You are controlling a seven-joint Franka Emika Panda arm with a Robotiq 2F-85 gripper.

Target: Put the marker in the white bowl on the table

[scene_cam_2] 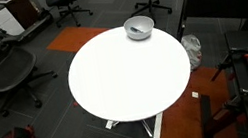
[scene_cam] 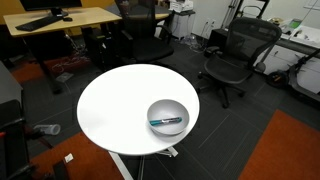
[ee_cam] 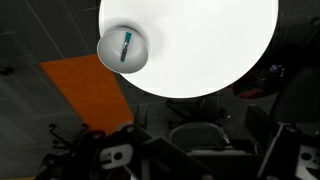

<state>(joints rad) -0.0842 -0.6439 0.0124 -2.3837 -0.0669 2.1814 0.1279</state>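
Lying in the white bowl [ee_cam: 106, 52] (near the table [ee_cam: 200, 50] edge) is the marker [ee_cam: 126, 46].

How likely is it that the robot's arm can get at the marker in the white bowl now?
Probably yes. The marker lies uncovered in the white bowl near the edge of the table. The wrist view looks down on it from high above with nothing between, so only a move across and down seems needed.

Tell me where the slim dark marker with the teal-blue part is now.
In an exterior view, the marker lies inside the round white-grey bowl, which sits near the front right edge of the round white table.
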